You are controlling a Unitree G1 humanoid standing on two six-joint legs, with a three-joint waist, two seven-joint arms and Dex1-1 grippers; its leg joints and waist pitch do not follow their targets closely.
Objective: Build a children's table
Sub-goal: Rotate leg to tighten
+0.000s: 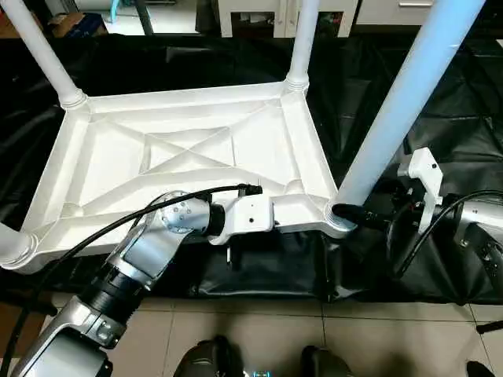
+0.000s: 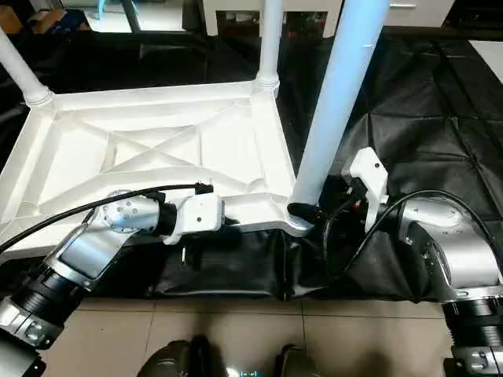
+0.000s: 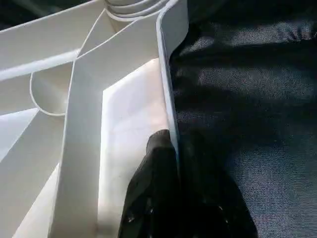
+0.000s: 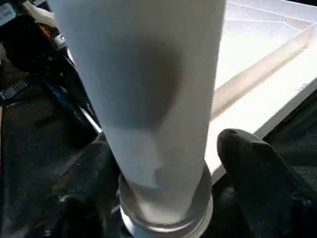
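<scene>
White plastic table top (image 1: 189, 157) is being held upside down on a black sheet (image 1: 440, 118), ribs facing up, legs standing in its corner sockets.

Its near rim is being pinched by the left gripper (image 3: 173, 198), one finger on each side of the edge. The near right leg (image 1: 409, 102) is being flanked at its base by the right gripper (image 4: 163, 198), fingers apart around the tube.

A black sheet (image 1: 409, 236) covers the floor under the work. Nearer, beige tiles (image 1: 259, 338) show. At the far edge stands white furniture (image 1: 259, 16) on a pale floor.
</scene>
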